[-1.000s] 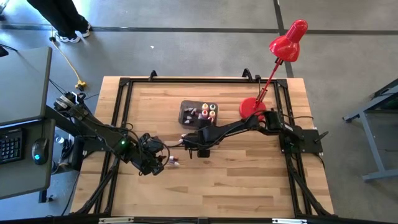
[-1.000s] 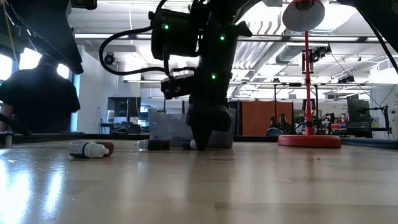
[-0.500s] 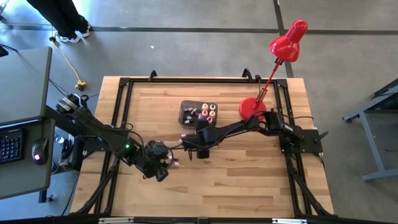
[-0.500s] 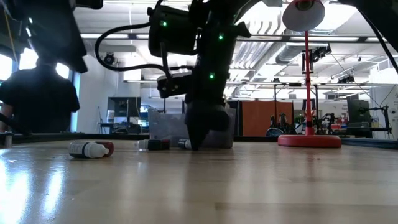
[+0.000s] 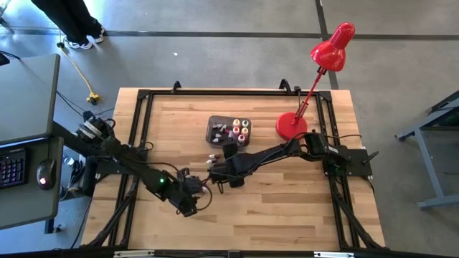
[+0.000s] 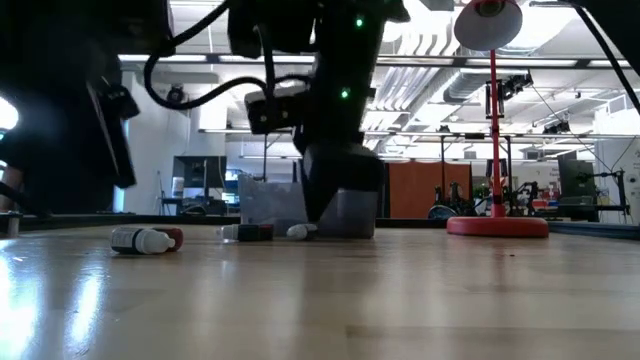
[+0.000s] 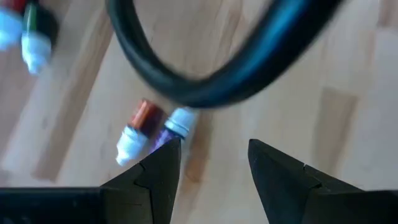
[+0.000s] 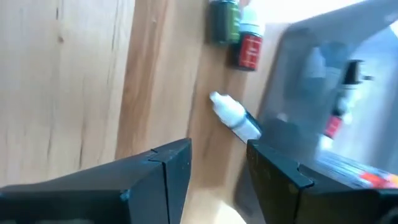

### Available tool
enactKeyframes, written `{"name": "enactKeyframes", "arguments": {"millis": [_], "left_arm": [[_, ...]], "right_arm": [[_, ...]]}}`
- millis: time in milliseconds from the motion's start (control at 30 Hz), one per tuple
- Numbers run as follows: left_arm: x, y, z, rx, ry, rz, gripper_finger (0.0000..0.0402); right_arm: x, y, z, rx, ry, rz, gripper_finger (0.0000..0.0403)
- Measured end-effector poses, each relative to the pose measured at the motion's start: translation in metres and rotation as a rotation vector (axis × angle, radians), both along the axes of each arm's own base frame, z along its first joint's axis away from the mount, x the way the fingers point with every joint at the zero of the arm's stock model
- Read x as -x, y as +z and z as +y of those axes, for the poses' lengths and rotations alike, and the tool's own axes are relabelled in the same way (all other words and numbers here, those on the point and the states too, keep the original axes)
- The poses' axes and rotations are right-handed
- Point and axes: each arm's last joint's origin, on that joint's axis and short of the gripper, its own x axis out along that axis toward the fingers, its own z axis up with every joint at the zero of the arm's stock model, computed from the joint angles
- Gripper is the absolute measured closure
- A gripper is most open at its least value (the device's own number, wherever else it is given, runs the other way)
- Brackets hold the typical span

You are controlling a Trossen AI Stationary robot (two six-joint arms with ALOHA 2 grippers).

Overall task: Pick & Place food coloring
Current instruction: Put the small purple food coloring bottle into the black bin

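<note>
The food coloring is split between a dark grey bin (image 5: 228,130) and the bare wooden table (image 5: 272,208). The bin sits near the middle of the table, toward its far edge, with several small bottles (image 5: 239,130) standing in it, their yellow and red tops showing from above. Just in front of the bin, a few loose bottles lie on their sides: in the right wrist view a whitish vial (image 8: 235,119) lies beside the bin wall, with a green-labelled bottle (image 8: 224,20) and a red-labelled bottle (image 8: 249,51) a little farther along.

The right gripper (image 5: 228,174) hangs low over that spot, its fingers (image 8: 155,168) parted with nothing between them.

The left gripper (image 5: 188,197) is nearer the table's front-left corner, also spread and empty. Just ahead of its fingers (image 7: 163,165) lie two vials (image 7: 149,129) side by side, one with an orange-red body. A red desk lamp (image 5: 321,68) stands near the far right corner.
</note>
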Motion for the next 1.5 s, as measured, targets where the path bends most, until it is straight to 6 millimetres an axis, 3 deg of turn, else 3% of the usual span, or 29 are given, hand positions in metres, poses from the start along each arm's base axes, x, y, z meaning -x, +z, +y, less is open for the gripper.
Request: {"name": "enactKeyframes", "arguments": {"millis": [233, 600, 767, 867, 1033, 1167, 1267, 1500], "left_arm": [[-0.005, -0.022, -0.002, -0.19, -0.155, 0.062, 0.0215], [-0.016, -0.047, 0.004, -0.207, -0.148, 0.143, 0.0215], [-0.025, -0.05, 0.016, -0.13, -0.126, 0.178, 0.0218], [-0.031, -0.05, 0.021, -0.09, -0.111, 0.166, 0.0233], [-0.034, -0.049, 0.022, -0.052, -0.108, 0.169, 0.0282], [-0.034, -0.049, 0.021, -0.041, -0.096, 0.164, 0.0316], [-0.034, -0.049, 0.021, -0.043, -0.094, 0.161, 0.0331], [-0.05, -0.025, 0.015, -0.105, -0.101, 0.147, 0.0331]], "right_arm": [[0.01, 0.013, 0.012, 0.059, 0.003, 0.081, 0.0254], [0.029, 0.022, 0.019, 0.17, -0.009, 0.195, 0.0254], [0.055, 0.053, 0.011, 0.265, -0.155, 0.215, 0.0254], [0.075, 0.079, 0.003, 0.361, -0.238, 0.135, 0.0253], [0.126, 0.115, -0.017, 0.31, -0.38, -0.059, 0.0254], [0.173, 0.109, -0.032, 0.196, -0.486, -0.225, 0.0253], [0.2, 0.094, -0.036, 0.026, -0.492, -0.328, 0.0253], [0.233, 0.06, -0.04, -0.245, -0.309, -0.584, 0.0253]]}}
